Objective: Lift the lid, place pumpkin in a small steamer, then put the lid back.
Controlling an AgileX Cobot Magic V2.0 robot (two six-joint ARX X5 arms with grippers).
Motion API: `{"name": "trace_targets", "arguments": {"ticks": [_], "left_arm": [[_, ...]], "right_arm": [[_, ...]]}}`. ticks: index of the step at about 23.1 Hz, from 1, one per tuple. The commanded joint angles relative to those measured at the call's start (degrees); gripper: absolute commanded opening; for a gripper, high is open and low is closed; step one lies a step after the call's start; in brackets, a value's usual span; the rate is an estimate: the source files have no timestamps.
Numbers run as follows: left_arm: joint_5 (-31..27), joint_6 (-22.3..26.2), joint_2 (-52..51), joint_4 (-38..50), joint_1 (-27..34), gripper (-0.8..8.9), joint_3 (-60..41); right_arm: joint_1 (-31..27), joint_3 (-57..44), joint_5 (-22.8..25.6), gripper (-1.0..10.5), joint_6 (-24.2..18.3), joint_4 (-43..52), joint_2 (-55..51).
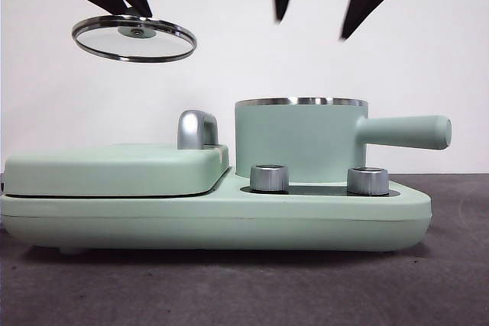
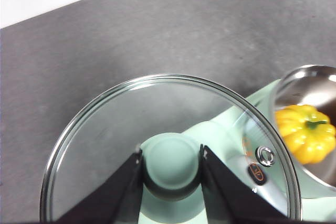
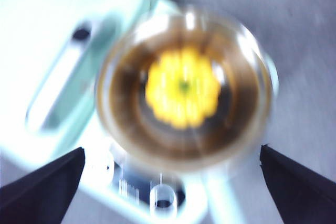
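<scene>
The small steamer, a mint-green pot with a steel rim and a long side handle, stands on the base. The yellow pumpkin lies inside it, seen from above in the blurred right wrist view and also in the left wrist view; the front view hides it. My left gripper is shut on the mint knob of the glass lid and holds it in the air, up and to the left of the pot. My right gripper is open and empty above the pot.
The flat mint-green cover with its chrome handle fills the left of the base. Two steel dials stand in front of the pot. A dark grey table top and a white wall lie around.
</scene>
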Motion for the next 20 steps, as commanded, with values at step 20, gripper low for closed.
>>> {"name": "trace_targets", "arguments": {"ticks": [20], "left_arm": [[0.4, 0.8, 5.5, 7.0, -21.0, 0.15, 2.1]], "right_arm": [[0.6, -61.5, -4.4, 5.5, 5.7, 18.9, -80.7]]}}
